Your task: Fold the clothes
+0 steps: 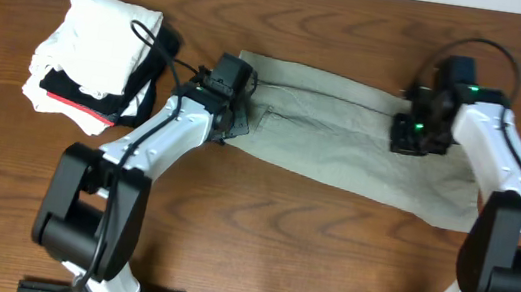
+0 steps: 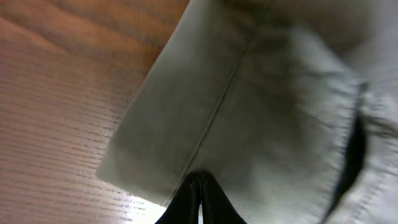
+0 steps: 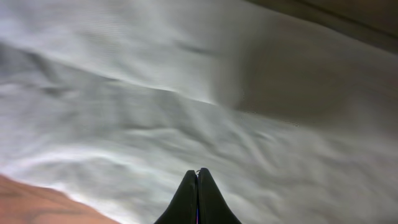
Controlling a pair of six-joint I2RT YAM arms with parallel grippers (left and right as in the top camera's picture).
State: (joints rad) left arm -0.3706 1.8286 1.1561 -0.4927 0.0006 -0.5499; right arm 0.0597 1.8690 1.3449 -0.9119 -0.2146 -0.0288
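Observation:
A grey-green garment (image 1: 342,142) lies spread flat across the wooden table, running from upper left to lower right. My left gripper (image 1: 232,112) is at its left end. In the left wrist view the fingers (image 2: 199,180) are shut, with their tips against the cloth (image 2: 280,93) beside a seam near its edge. My right gripper (image 1: 413,136) is over the garment's right part. In the right wrist view its fingers (image 3: 198,175) are shut, with nothing visible between them, just above the wrinkled cloth (image 3: 186,93).
A pile of folded clothes (image 1: 101,54), white with black and red layers, sits at the back left next to my left arm. Bare wooden table (image 1: 308,243) lies in front of the garment.

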